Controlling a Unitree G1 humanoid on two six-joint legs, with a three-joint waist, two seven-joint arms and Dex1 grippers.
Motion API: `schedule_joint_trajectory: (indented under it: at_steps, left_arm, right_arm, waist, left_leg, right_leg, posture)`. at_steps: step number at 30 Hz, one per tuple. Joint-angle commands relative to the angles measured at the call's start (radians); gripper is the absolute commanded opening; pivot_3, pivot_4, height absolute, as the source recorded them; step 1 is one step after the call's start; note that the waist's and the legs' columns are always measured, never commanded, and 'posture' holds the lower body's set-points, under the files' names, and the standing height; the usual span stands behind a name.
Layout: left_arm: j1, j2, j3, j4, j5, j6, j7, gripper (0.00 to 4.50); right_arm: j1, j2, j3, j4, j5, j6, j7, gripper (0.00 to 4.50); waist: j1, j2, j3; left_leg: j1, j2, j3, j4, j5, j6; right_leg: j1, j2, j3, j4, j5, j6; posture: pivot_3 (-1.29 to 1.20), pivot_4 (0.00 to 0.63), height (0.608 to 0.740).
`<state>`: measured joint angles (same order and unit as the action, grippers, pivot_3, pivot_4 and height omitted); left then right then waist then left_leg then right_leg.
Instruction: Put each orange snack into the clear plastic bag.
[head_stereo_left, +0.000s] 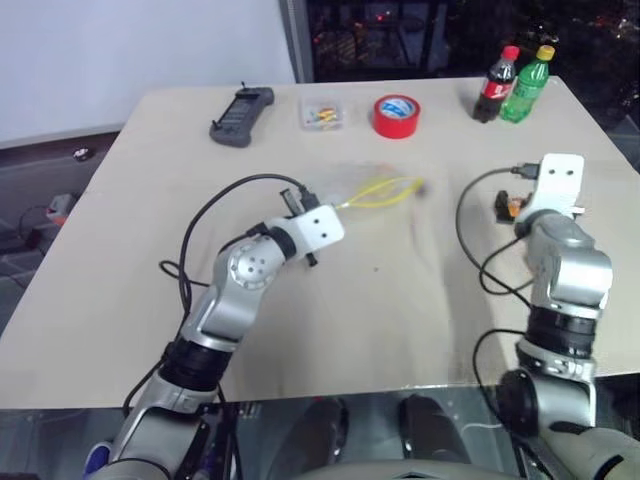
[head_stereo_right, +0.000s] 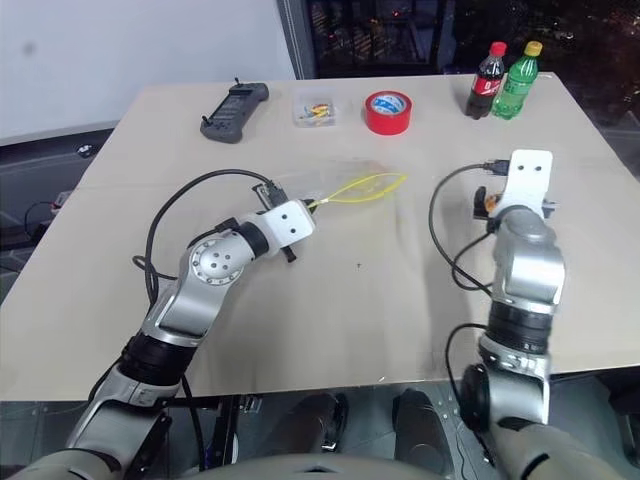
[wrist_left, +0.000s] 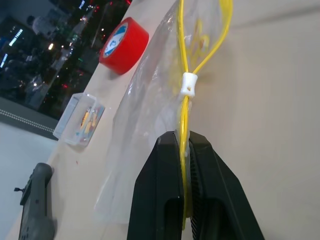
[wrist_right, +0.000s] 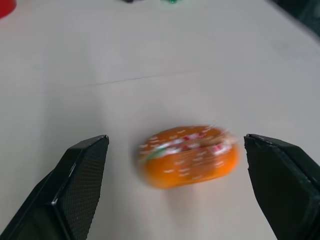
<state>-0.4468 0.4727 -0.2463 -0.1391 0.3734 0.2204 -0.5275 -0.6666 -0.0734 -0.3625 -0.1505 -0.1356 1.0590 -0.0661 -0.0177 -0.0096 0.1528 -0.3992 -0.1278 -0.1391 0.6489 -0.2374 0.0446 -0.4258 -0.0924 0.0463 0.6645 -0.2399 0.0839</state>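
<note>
Left hand (wrist_left: 186, 150): clamped on clear plastic bag (wrist_left: 160, 100) yellow seal | right hand (wrist_right: 175, 187): wide apart, empty, flanking orange snack (wrist_right: 189, 155) on surface (wrist_right: 150, 60)

orange snack (wrist_right: 189, 155): on table, lying flat | clear plastic bag (wrist_left: 150, 105): yellow-sealed, seemingly lifted
</note>
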Motion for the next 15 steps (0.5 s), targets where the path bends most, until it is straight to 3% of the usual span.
schedule_joint_trajectory:
  at_steps: [1,7,15]
  left_arm:
    - [-0.009,-0.001,0.003,-0.039,0.011,0.004,0.006,0.0]
    - [-0.004,-0.006,0.001,-0.05,0.015,0.016,0.006,0.0]
    - [0.003,-0.011,-0.002,-0.058,0.019,0.027,0.004,0.0]
  right_arm:
    - [-0.06,0.089,-0.038,0.005,-0.011,0.002,-0.157,4.44]
    - [-0.114,0.2,-0.071,0.122,-0.018,-0.12,-0.376,4.44]
    - [-0.208,0.158,-0.111,0.438,0.047,-0.396,-0.537,4.44]
  waist:
    - [0.0,0.0,0.0]
    - [0.0,0.001,0.0]
    - [-0.028,0.001,0.0]
  left_leg:
    - [0.0,0.0,0.0,0.0,0.0,0.0]
    - [0.0,-0.001,0.0,0.0,0.0,0.0]
    - [0.0,-0.001,0.001,-0.001,0.0,0.0]
  right_leg:
    - [0.0,0.0,0.0,0.0,0.0,0.0]
    - [-0.001,0.0,0.0,0.0,0.0,0.0]
    - [-0.002,0.0,0.001,0.001,0.0,0.0]
  posture:
    - [0.0,0.15,0.74]
    - [0.0,0.15,0.74]
    - [0.0,0.15,0.74]
